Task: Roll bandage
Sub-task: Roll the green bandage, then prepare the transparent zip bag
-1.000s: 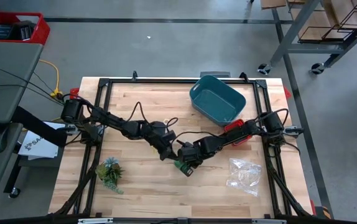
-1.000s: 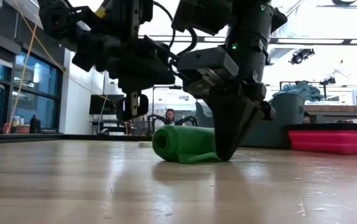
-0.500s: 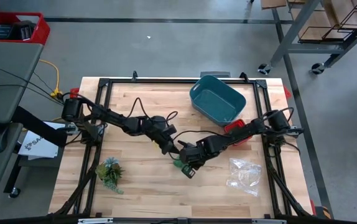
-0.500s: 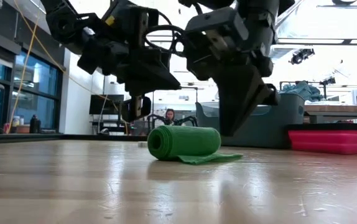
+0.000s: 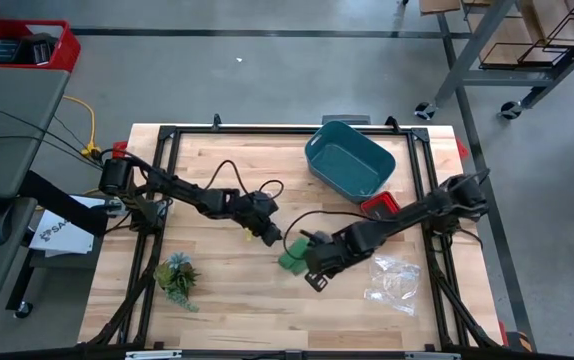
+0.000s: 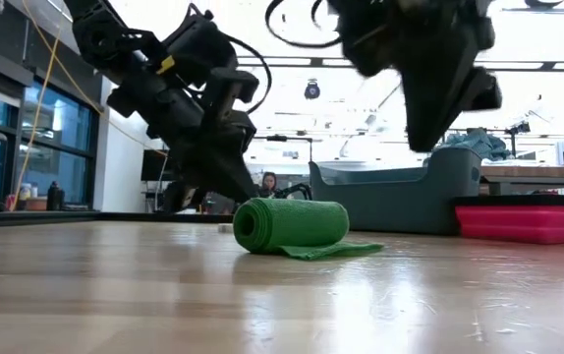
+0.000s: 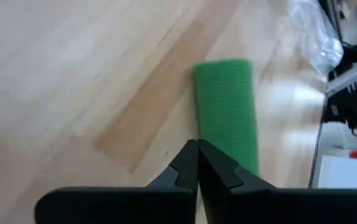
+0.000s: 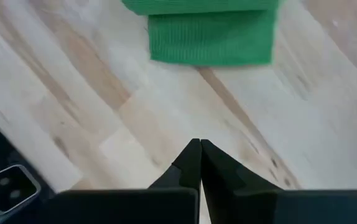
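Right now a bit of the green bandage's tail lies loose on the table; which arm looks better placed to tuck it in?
Probably the right. The tail lies straight ahead of the shut right gripper. The shut left gripper sits by the roll, on its other side.

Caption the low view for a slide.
Rolled green bandage lies on the table, short tail out, both arms lifted clear.

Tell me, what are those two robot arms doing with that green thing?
They are rolling up a green bandage. It lies on the wooden table as a roll, with a short flat tail sticking out. Neither arm holds it now. The left gripper and the right gripper are both shut, lifted off the roll and close to it.
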{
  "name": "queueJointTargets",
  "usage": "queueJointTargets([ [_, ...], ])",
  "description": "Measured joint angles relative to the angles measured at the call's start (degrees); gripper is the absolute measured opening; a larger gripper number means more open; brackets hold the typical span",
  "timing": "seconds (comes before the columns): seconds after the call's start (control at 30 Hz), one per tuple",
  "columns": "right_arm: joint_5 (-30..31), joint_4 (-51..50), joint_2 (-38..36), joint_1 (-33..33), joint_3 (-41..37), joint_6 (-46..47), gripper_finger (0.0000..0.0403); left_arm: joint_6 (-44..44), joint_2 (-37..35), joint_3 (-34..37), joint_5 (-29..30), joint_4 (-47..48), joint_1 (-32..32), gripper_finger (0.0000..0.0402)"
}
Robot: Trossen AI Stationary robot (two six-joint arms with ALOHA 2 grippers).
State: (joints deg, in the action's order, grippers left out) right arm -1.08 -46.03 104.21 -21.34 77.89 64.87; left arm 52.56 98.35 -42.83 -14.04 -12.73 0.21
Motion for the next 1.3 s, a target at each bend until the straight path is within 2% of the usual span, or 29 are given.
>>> queueJointTargets([
  [0.17,2.71,-2.59,-3.12,-1.43,0.02,5.44,0.0,2.05,0.02,-0.62,0.07,3.71,-0.94,0.0],
  [0.3,6.15,-3.92,-5.61,-1.97,0.02,9.23,0.0,0.95,2.45,-3.72,0.79,6.85,-1.63,0.0],
  [0.5,10.35,-8.07,-8.8,-2.35,0.02,13.73,0.0,0.87,8.25,-9.33,0.6,6.86,-1.9,0.0],
  [0.7,13.71,-12.44,-11.88,-3.62,0.02,16.76,0.0,1.44,9.31,-10.66,-0.53,7.34,-2.36,0.0],
  [0.97,20.11,-16.85,-14.43,-5.35,0.02,16.13,0.0,7.37,9.05,-13.45,-1.02,5.41,-6.44,0.0],
  [1.17,24.0,-17.61,-15.53,-6.82,0.02,15.02,0.0,3.61,9.02,-20.68,1.02,-2.7,-9.08,0.0],
  [1.3,25.56,-17.77,-16.89,-8.5,0.02,14.59,0.0,-0.1,8.96,-25.1,2.61,-4.68,-9.13,0.0],
])
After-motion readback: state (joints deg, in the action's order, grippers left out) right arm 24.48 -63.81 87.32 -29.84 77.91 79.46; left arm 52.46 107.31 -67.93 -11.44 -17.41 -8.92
